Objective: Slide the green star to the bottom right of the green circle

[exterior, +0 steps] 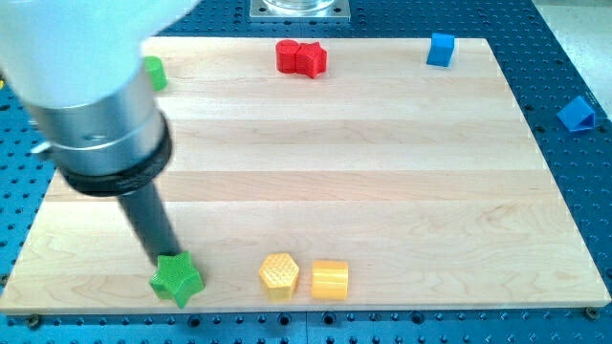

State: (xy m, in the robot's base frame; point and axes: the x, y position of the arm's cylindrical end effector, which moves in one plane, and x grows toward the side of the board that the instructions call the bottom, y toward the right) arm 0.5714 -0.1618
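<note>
I have no gripper, so nothing opens, closes or grips; I end in a straight dark rod. My tip (pixel 168 259) rests low in the left of the frame, touching the upper edge of the green star (pixel 177 280), which sits just below it and close to the bottom edge of the tabletop (pixel 382 143). The green circle (pixel 154 73) lies well apart, in the upper left of the frame, partly hidden behind my wide grey arm housing. So the star must travel up the frame, and my tip is on the wrong side of it for that: I judge I would need to come round beneath the star before pushing. My rod slants from the housing at the upper left down toward the lower right. Right of the star sit a yellow hexagon (pixel 278 273) and a yellow cylinder (pixel 330 279), side by side. Farther off, at the top edge, a red cylinder and a red star side by side, and a blue cube (pixel 440 49); another blue block (pixel 576 114) lies off the tabletop at the right
</note>
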